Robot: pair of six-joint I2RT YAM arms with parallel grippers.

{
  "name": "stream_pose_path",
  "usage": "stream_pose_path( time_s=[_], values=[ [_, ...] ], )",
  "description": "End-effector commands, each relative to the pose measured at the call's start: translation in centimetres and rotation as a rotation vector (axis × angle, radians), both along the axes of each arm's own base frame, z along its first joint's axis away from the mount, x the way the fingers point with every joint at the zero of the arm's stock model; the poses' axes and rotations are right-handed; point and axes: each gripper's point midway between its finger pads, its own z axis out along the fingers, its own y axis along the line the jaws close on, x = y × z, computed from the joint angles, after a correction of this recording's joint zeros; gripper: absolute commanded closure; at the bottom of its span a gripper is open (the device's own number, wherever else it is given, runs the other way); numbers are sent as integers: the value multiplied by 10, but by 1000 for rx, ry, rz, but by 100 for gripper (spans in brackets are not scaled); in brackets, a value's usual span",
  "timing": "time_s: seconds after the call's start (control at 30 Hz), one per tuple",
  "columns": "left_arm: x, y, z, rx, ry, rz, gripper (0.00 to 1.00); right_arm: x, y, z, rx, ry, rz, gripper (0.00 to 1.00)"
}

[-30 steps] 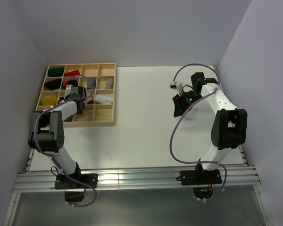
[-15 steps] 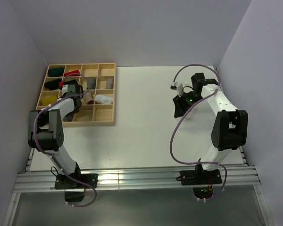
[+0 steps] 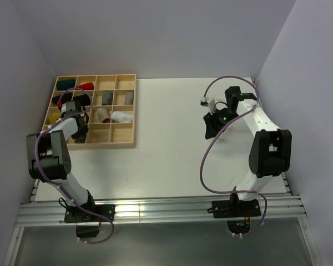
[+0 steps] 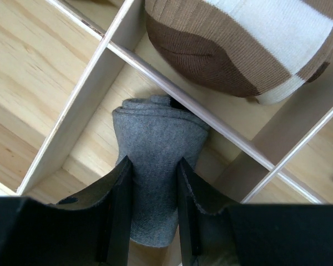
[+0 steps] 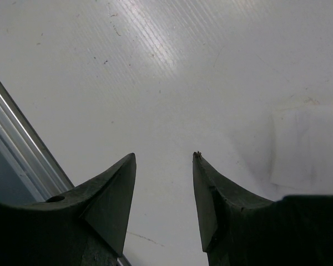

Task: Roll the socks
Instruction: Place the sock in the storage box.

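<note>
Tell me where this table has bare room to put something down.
The table is bare between the wooden tray and the right arm, and under the right tool. The tray is crowded: cloth rolls, and the left tool gripping a grey sock.

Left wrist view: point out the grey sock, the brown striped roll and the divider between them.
grey sock [image 4: 155, 138], left wrist view, on its folded upper end.
brown striped roll [image 4: 200, 50], left wrist view, on its dark brown part.
divider [image 4: 139, 69], left wrist view, on its pale top edge.
</note>
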Motion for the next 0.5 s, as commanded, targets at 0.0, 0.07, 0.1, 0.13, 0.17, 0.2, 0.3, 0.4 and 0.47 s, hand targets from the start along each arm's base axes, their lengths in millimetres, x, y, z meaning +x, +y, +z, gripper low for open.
stream_pose_path(
  time_s=[0.0,0.07,0.1,0.13,0.17,0.2,0.3,0.4,0.47],
  values=[
    [-23,-55,-53,-288,99,-53,89,-2,0,10,10,-41,-2,47],
    [-21,-51,-48,-273,94,-48,84,-2,0,9,11,-37,-4,47],
    [-21,-50,-44,-264,88,-50,79,-2,0,10,12,-40,-8,47],
    [-21,-46,-41,-241,87,-37,75,-1,0,11,12,-43,-8,47],
    [-21,-44,-36,-231,72,-32,73,-1,0,12,12,-45,-9,47],
    [-20,-43,-32,-228,61,-30,70,-1,0,12,12,-44,-10,47],
    [-17,-40,-20,-205,37,-31,63,-2,0,12,11,-42,-11,47],
    [-16,-33,-11,-173,37,-17,57,0,0,13,10,-46,-13,47],
    [-16,-32,-7,-166,32,-17,55,0,0,11,9,-40,-18,47]
  ],
)
